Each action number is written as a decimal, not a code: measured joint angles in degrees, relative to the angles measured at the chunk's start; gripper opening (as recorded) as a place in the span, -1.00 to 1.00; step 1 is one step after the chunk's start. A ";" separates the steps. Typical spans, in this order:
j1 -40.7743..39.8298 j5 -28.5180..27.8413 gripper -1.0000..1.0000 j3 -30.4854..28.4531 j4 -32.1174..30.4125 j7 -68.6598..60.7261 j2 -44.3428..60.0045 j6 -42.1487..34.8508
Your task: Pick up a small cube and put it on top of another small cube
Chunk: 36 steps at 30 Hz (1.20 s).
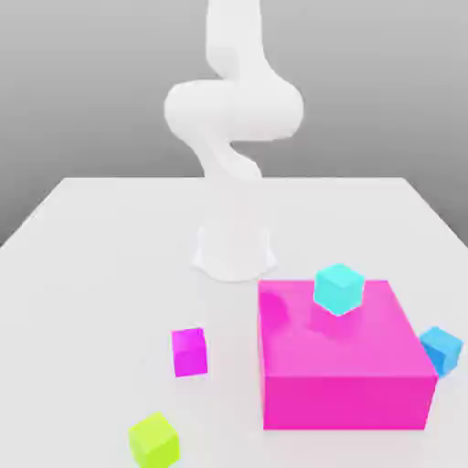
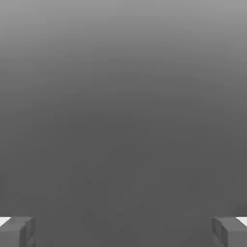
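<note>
— Looking at the gripper (image 2: 123, 231) first: are the jaws spread or closed?

— Spread wide. In the hand view the two grey fingertips (image 2: 17, 231) stand far apart at opposite edges of the picture, and nothing is between them. Beyond them I see plain grey surface, no cube.

— So nothing is picked yet?

— I judge that the task is at its very beginning. The small cube (image 1: 189, 351), magenta-pink, lies alone on the white table (image 1: 91, 274), well back from the front edge, just beside the big magenta block (image 1: 343, 366) on the exterior view's left. No small cube is stacked on another small one.

— And the other small ones?

— A cyan cube (image 1: 339, 288) sits on top of the big block, toward its back edge. A blue cube (image 1: 442, 349) touches or almost touches the block on the exterior view's right; I cannot tell which. A lime cube (image 1: 154, 439) is at the front edge of the table.

— What is left, then?

— Everything: reaching, grasping, lifting, placing.

— How does the arm (image 1: 233, 110) stand?

— It rises from its base (image 1: 234, 251) at the middle of the table and bends high above, well apart from all cubes.
</note>
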 joint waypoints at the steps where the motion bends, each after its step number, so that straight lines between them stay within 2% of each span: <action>1: -0.92 0.49 0.00 0.25 -1.61 2.34 1.67 1.38; 16: -12.93 4.76 0.00 6.17 -23.72 35.92 24.26 20.38; 23: -18.56 3.39 0.00 8.93 -34.00 54.01 34.74 29.27; 28: -19.78 -1.53 0.00 7.87 -34.33 60.04 44.48 37.27; 30: -17.65 -4.79 0.00 4.92 -33.66 62.41 48.62 40.70; 32: -14.10 -5.52 0.00 1.30 -32.99 63.11 52.72 44.13; 33: -12.85 -5.45 -1.00 0.13 -32.73 63.16 54.38 45.52; 36: -12.85 -5.47 -1.00 0.13 -32.73 63.18 54.39 45.58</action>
